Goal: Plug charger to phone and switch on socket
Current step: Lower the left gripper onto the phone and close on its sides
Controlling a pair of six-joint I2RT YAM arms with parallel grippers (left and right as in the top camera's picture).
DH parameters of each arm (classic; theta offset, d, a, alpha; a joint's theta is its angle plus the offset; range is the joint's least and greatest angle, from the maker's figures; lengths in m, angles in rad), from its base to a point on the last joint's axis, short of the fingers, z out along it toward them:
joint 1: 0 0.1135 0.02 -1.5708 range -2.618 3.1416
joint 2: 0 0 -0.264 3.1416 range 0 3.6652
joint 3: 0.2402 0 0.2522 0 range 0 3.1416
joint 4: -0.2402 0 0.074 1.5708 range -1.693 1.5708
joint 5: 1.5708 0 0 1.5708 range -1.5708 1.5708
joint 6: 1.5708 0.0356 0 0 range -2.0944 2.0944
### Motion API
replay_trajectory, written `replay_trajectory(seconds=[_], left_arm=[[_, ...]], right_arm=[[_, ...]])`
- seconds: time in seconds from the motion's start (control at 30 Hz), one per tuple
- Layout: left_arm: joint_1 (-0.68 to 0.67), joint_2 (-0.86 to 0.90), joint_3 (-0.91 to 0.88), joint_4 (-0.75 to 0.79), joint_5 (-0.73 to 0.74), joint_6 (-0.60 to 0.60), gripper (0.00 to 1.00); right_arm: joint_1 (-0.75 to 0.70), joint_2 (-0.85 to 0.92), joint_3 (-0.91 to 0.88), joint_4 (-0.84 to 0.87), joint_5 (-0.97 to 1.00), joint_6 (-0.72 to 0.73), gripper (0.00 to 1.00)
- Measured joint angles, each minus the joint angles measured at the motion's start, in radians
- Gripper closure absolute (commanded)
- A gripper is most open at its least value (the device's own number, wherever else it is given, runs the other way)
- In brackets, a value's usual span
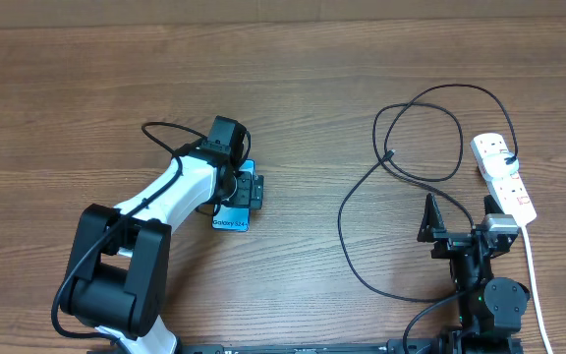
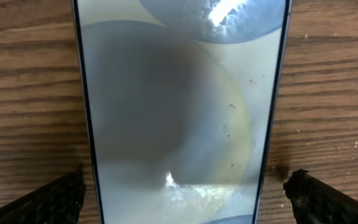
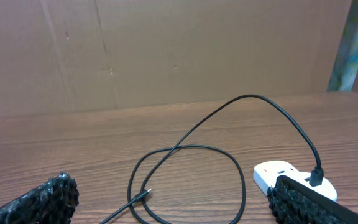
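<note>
1 phone flat on table, left-centre; left hand spread astride it, not gripping. 1 cable looped right, plugged into 1 power strip. Right hand spread, empty.

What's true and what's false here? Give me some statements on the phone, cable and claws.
1. The charger has its tip in the phone. False: the tip lies on the table, apart from the phone.
2. The left claw is open, a finger either side of the phone. True.
3. The right claw grips the charger. False: it is open and empty.
4. The charger's other end sits in the power strip. True.
</note>
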Motion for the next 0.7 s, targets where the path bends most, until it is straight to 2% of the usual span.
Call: replay_trajectory(seconds=[0.7], left_arm=[[0.0, 0.0, -0.008, 0.032, -0.04, 0.0, 0.0]], right_arm=[[0.0, 0.0, 0.0, 0.0, 0.0, 0.0, 0.0]])
